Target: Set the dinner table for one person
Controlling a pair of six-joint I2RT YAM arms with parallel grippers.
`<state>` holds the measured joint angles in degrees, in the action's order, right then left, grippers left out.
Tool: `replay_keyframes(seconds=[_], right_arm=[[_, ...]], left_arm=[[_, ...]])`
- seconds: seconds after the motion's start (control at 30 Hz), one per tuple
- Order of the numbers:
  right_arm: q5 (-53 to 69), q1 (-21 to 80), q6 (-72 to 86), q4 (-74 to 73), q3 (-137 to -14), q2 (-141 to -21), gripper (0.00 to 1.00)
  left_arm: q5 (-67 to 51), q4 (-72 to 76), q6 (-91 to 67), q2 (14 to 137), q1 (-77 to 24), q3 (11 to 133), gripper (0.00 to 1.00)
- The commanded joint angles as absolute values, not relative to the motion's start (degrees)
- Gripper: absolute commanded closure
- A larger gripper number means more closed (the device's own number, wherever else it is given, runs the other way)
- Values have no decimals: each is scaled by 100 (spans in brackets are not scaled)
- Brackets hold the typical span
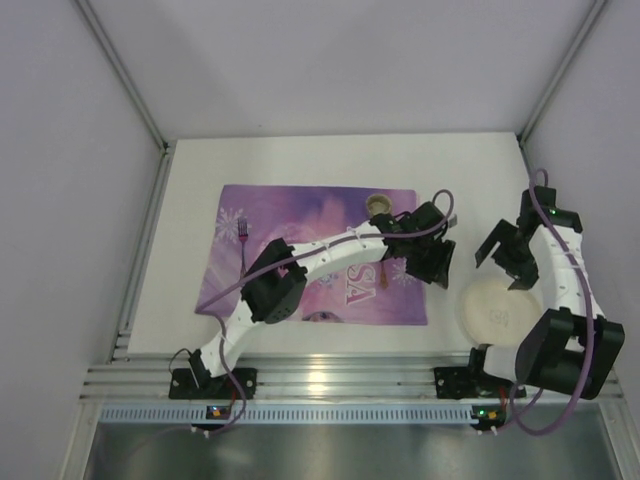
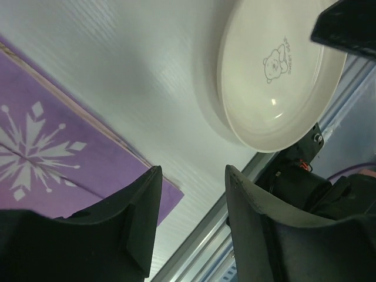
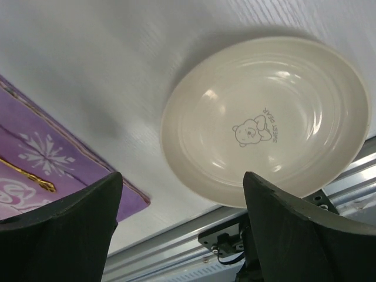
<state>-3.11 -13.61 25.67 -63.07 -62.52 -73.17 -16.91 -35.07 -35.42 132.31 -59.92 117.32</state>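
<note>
White and flat, the bench (image 1: 300,160) spreads out on every side of a purple placemat (image 1: 290,215) printed with snowflakes, which lies on the bench's middle with its long near edge just short of the aluminium rails (image 1: 320,375). On the left part of the placemat lies a fork (image 1: 243,245), its tines pointing away from the arms. At the placemat's far edge, right of its middle, stands a small round cup (image 1: 379,204). A cream plate (image 1: 490,305) with a little bear drawn in its centre rests on the bare bench to the right of the placemat, clear of the placemat's right edge and close to the rails; the right arm covers part of the plate in the top view. The left arm reaches across the placemat, and the left gripper (image 2: 191,223) hangs at the placemat's right edge, its jaws partly apart with nothing between them. The right gripper (image 3: 182,235) hovers to the right of the placemat, above the plate and not touching it, jaws spread wide and empty. In the right wrist view a thin gold item (image 3: 26,176) lies on the placemat; what it is I cannot tell
</note>
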Motion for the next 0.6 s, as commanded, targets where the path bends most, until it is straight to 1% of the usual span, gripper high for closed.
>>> replay_keyframes(seconds=[0.0, 0.1, 0.23, 0.33, 0.5, 0.57], right_arm=[[-132, -1459, 2558, -6162, -5899, -7154, 16], [-27, -1459, 2496, -5916, -5599, -7496, 16], [-35, -1468, 2496, -5354, -5344, -8049, 20], [-35, -1468, 2513, -5116, -5431, -8470, 23], [-26, -1415, 2601, -4755, -5677, -8990, 29], [-157, -1354, 2593, -4702, -5844, -9254, 34]], left_arm=[[-1688, -3103, -3542, 12622, -5889, 11463, 48], [-1381, -2962, -3498, 12183, -5871, 10812, 47], [-1196, -2831, -3551, 11699, -5845, 10048, 48], [-1029, -2786, -3568, 11330, -5845, 9696, 48], [-713, -2979, -3507, 10864, -5836, 9449, 47], [-651, -3058, -3489, 10724, -5819, 9352, 47]])
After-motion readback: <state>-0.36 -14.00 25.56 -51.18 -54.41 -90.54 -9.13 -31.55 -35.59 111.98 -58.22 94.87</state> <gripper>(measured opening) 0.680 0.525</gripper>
